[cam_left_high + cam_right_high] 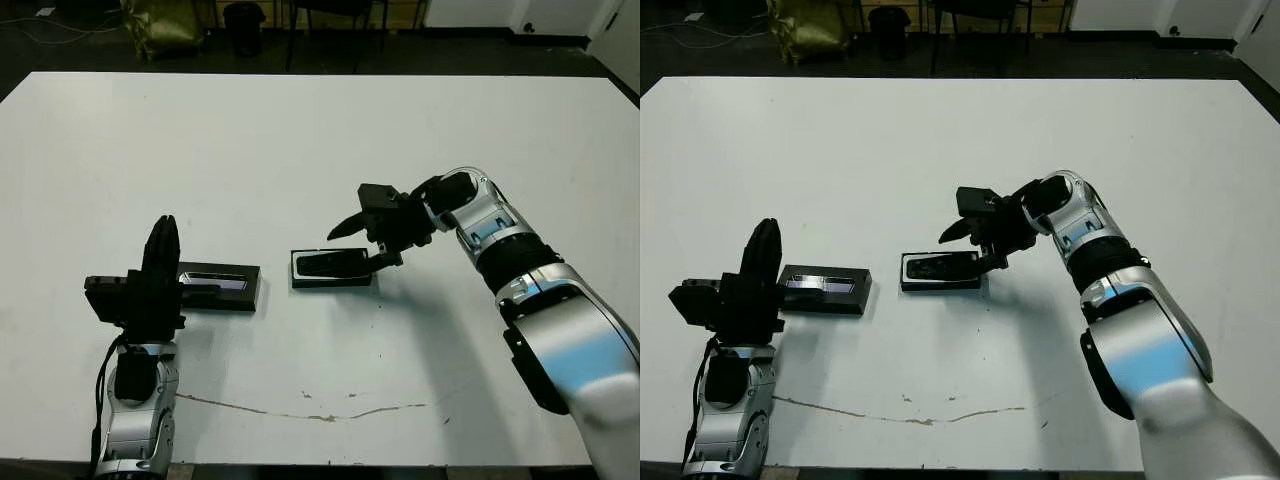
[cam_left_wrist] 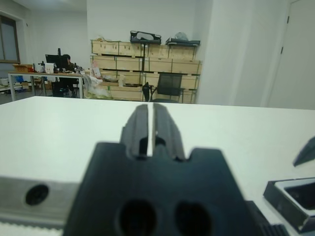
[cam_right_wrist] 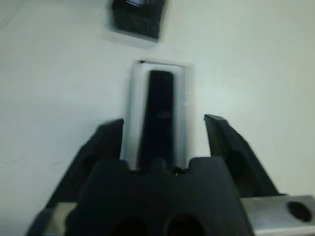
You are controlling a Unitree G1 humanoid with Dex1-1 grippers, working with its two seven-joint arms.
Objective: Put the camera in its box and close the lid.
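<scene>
Lying in the white-lined box (image 1: 331, 270) at mid-worktop (image 1: 320, 140), the camera (image 1: 330, 263); right gripper (image 1: 360, 240) just over the box's right end, fingers spread, nothing gripped. Left of the box and apart from it, the lid (image 1: 217, 285), flat, stripe up. Beside the lid, left gripper (image 1: 160, 255), fingers pressed together, empty. Across the near worktop, a thin crack (image 1: 320, 412).

right wrist view blurred; gripper body hides the box's (image 3: 156, 98) near end.

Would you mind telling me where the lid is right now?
In the left eye view the lid lies flat on the table's left part, just beside the raised left gripper and left of the box, apart from it.
</scene>
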